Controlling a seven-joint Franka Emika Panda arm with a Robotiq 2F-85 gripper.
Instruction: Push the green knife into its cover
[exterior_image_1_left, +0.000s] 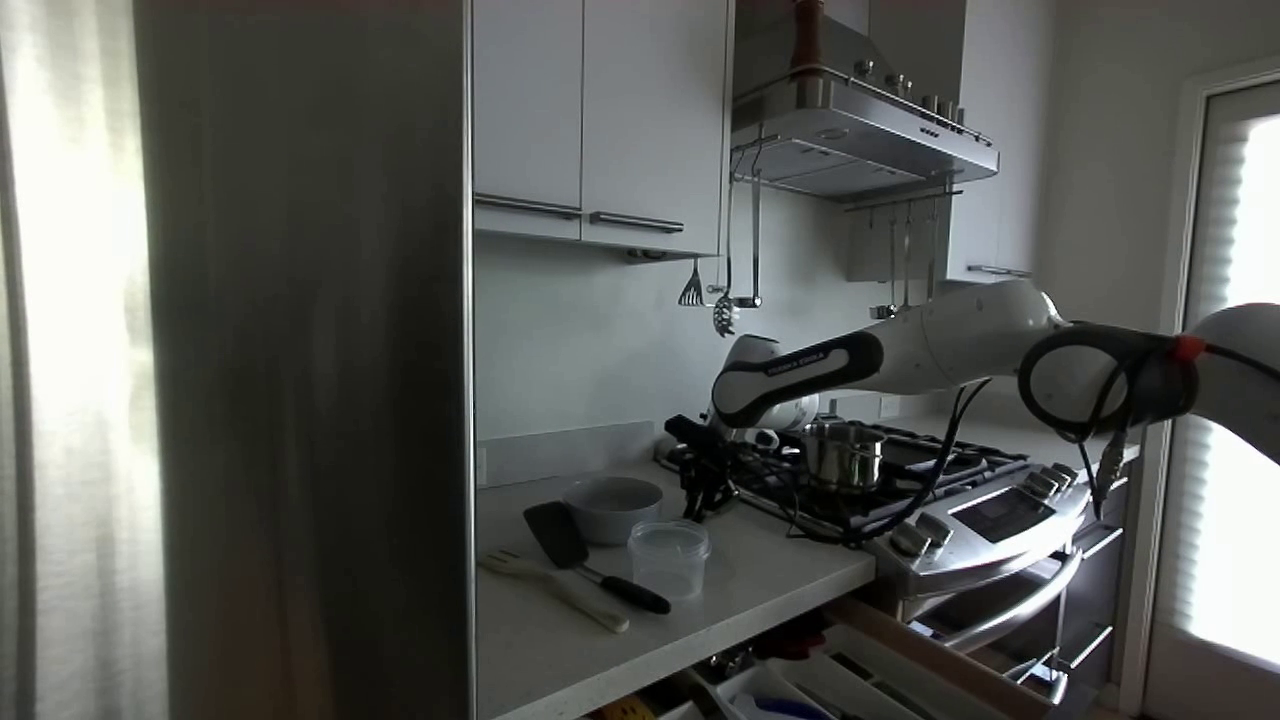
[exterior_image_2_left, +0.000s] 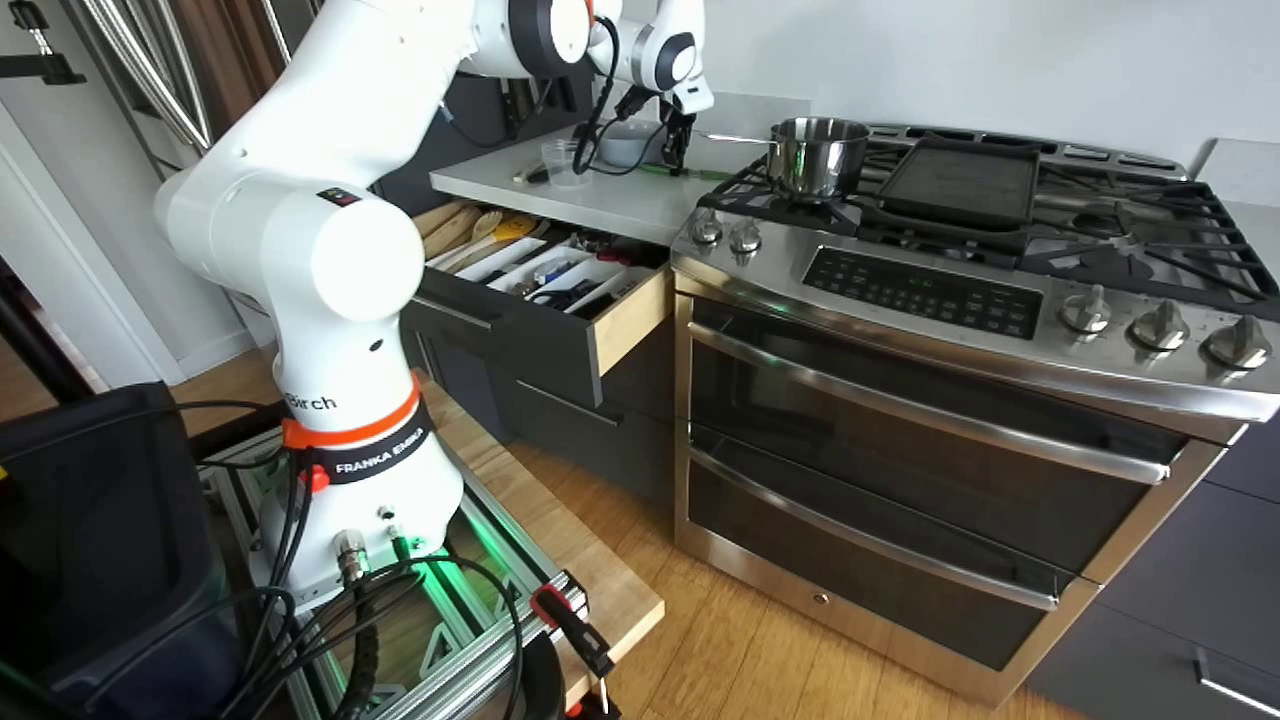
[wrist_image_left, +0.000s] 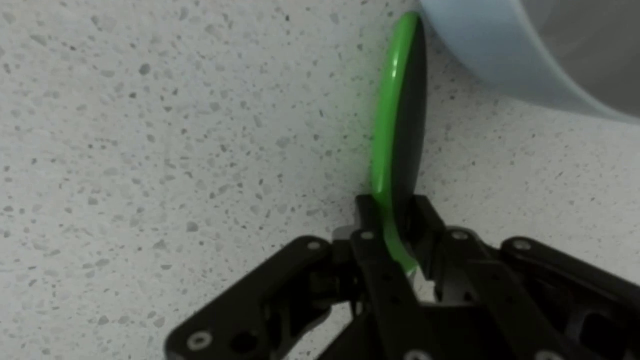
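Observation:
The green knife's green and dark handle (wrist_image_left: 395, 110) lies on the speckled counter in the wrist view, its far end close to the grey bowl. My gripper (wrist_image_left: 392, 212) is shut around the lower part of this handle, one finger on each side. In an exterior view my gripper (exterior_image_2_left: 677, 160) points down at the counter, with a green strip (exterior_image_2_left: 715, 175) of the knife or its cover on the stove side. Whether that strip is blade or cover cannot be told. The cover is not clearly seen; the gripper hides that end in the wrist view.
The grey bowl (wrist_image_left: 500, 65) is right beside the handle. A clear plastic tub (exterior_image_1_left: 668, 560), a black spatula (exterior_image_1_left: 560, 535) and a wooden fork (exterior_image_1_left: 560, 590) lie nearby. A steel pot (exterior_image_2_left: 815, 160) stands on the stove, its handle toward the gripper. An open drawer (exterior_image_2_left: 545, 330) is below.

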